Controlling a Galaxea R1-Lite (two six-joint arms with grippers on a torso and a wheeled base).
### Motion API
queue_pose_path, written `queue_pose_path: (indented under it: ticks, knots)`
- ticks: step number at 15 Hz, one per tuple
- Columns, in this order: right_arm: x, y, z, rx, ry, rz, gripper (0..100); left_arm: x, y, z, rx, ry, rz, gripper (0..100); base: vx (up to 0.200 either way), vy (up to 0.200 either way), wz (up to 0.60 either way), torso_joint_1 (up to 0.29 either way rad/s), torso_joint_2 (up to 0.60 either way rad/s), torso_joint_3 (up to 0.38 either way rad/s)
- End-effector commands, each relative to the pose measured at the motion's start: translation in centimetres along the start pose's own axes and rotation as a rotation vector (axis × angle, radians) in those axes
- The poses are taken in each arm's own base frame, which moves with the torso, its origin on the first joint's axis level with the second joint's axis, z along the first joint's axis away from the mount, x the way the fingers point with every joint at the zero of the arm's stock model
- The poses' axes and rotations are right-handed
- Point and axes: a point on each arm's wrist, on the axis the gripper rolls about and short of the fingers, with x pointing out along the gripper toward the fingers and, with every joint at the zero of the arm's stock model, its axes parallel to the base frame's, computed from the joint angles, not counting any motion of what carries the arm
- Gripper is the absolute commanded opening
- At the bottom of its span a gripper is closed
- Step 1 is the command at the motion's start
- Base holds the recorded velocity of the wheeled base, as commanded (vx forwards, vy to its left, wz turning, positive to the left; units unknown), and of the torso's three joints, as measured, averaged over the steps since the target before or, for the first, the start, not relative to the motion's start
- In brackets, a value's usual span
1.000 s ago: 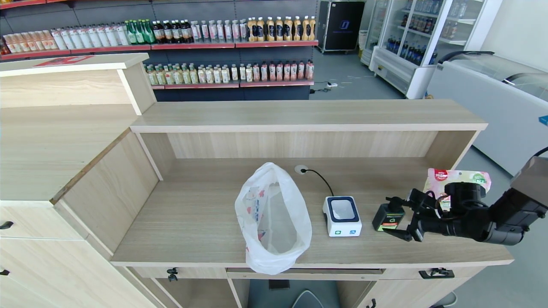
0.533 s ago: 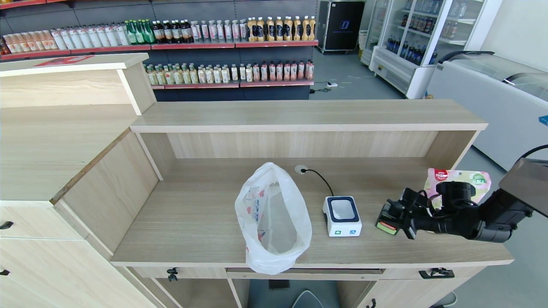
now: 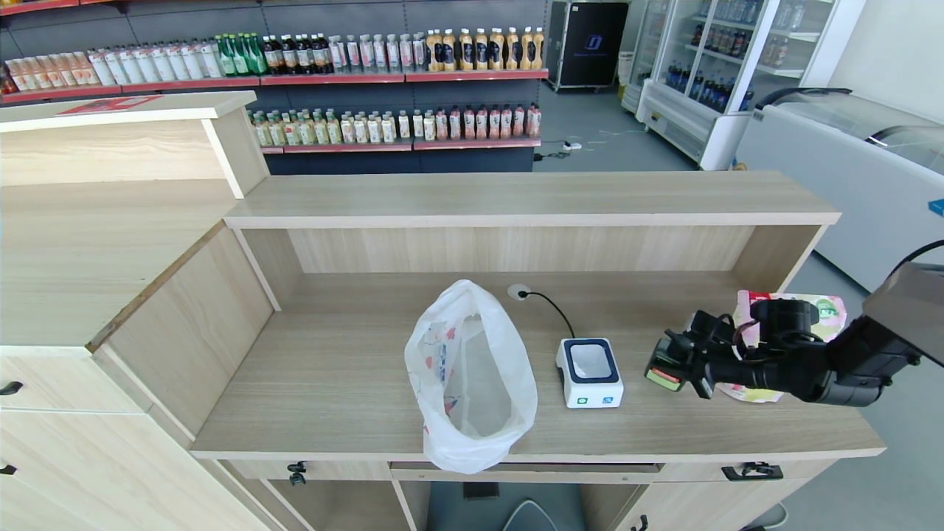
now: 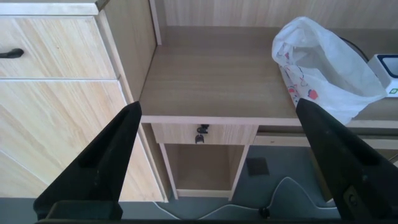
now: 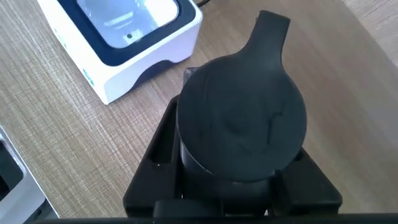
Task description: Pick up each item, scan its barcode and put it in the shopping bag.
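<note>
Grip of the right gripper [image 3: 671, 363] narrow, jaws closed on a small dark bottle [image 3: 661, 376] with a black cap [image 5: 239, 124] and a green-and-orange label. Looks held just clear of the counter [image 3: 354, 383], long axis tipped off upright, cap leaning back toward the wrist, label end toward the robot's left.

Just beyond the jaws on that same side, near but apart: the white scanner [image 3: 588, 371], flat on the counter, window facing up. Key relation for the coming move, by judgement: bottle beside the window, not over it. Calls for a short carry leftward and a turn of the wrist to bring the barcode down over the glass. Barcode's place on the label not tellable from here.

Farther out past the scanner, along the same line: the shopping bag [image 3: 472, 376], thin white plastic, slumped, mouth gaping upward and toward the counter's front edge. Nothing made out inside through the plastic.

Behind the jaws, on the wrist side: a pink-and-green pouch [image 3: 826, 310] standing upright, partly hidden by the arm, probably next in line.

Left gripper [image 4: 217, 124] spread wide, holding nothing, held well up out in front of the counter. From those jaws, bag ahead and toward the robot's right, scanner beyond it, bottle well apart. Right arm plainly the nearer one for the scan.
</note>
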Motion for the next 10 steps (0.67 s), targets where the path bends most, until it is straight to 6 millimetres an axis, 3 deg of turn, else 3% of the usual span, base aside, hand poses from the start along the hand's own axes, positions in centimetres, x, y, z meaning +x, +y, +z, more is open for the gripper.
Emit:
queue_pose_path:
  ticks: [1,3,5,7,9,10]
  knots:
    - [-4.5,-1.6,5.2,-0.051,-0.046,-0.088,0,0.0,0.0,0.0,0.001,-0.001,0.001,100,0.0,0.0,0.0,0.0,0.0,0.0]
    - [-9.6,-1.3,9.0,-0.046,-0.032,-0.119,0,0.0,0.0,0.0,0.001,-0.001,0.001,100,0.0,0.0,0.0,0.0,0.0,0.0]
    - [-13.0,-1.8,10.3,-0.042,-0.02,-0.172,0,0.0,0.0,0.0,0.001,-0.001,0.001,100,0.0,0.0,0.0,0.0,0.0,0.0]
    - [-16.2,-0.7,12.2,-0.086,-0.025,-0.222,0,0.0,0.0,0.0,0.001,-0.001,0.001,100,0.0,0.0,0.0,0.0,0.0,0.0]
    - [-18.5,0.7,13.4,-0.227,-0.042,-0.248,0,0.0,0.0,0.0,0.001,0.001,0.001,100,0.0,0.0,0.0,0.0,0.0,0.0]
    - [-21.2,1.8,13.9,-0.452,-0.034,-0.287,0,0.0,0.0,0.0,0.001,-0.001,0.001,100,0.0,0.0,0.0,0.0,0.0,0.0]
